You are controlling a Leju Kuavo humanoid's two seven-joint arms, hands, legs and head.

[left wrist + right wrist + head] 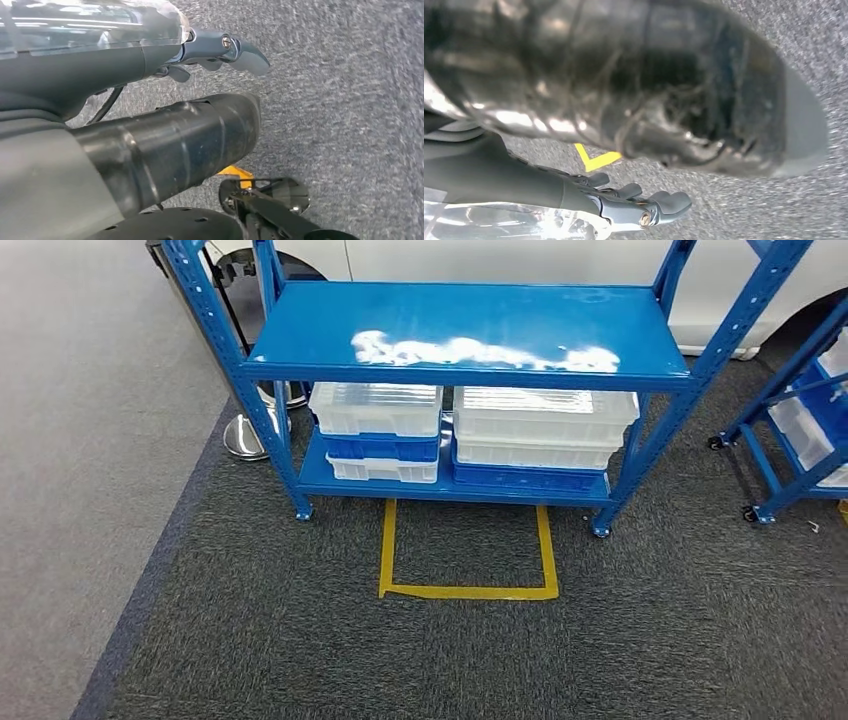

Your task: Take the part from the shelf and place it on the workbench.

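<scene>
A blue metal shelf (pixel 460 335) stands straight ahead in the head view; its top board is bare and shows glare. On its lower board (pixel 450 485) sit stacked translucent white and blue bins, one stack on the left (pixel 378 432) and one on the right (pixel 540 435). What lies inside the bins cannot be made out. My left hand (pixel 220 52) hangs over grey carpet with its fingers loosely stretched and nothing in them. My right hand (pixel 639 202) hangs the same way, holding nothing.
A yellow tape rectangle (pixel 467 590) marks the carpet in front of the shelf. A second blue rack on castors (pixel 800 430) stands at the right. A chrome post base (pixel 245 435) sits left of the shelf, and a white car body (pixel 560 260) is behind it.
</scene>
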